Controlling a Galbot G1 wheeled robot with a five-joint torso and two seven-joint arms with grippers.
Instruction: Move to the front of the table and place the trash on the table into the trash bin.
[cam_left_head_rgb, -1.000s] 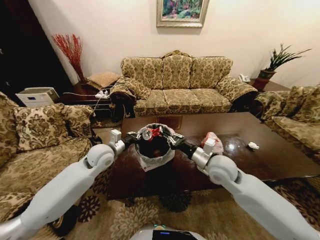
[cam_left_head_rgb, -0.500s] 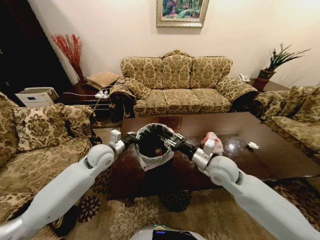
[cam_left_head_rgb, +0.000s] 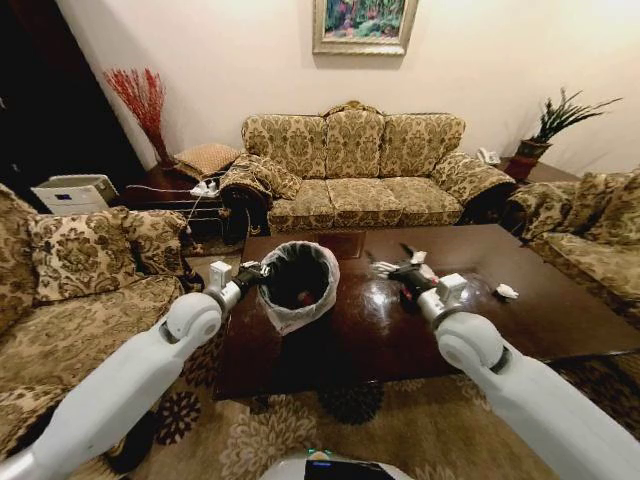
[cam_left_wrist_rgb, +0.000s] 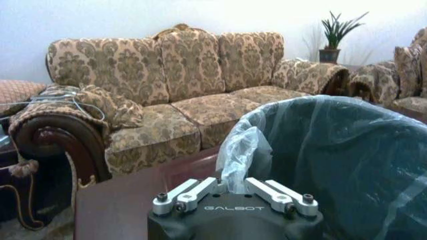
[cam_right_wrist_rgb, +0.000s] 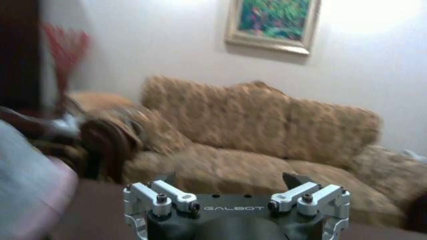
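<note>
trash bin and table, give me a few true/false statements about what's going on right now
1. The left tool grips the liner at the trash bin rim. True.
2. The right tool is shut on a bottle. False: it is open and empty, above the table.
3. A small white paper wad lies on the table near its right end. True.
4. The bin stands on the floor beside the sofa. False: it is held up over the table's left part.

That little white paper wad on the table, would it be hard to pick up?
Probably not heavy: the paper wad looks small and crumpled, so likely very light and squashy. It may skid on the glossy table if nudged. It looks lumpy rather than round, so it probably won't roll far.
</note>
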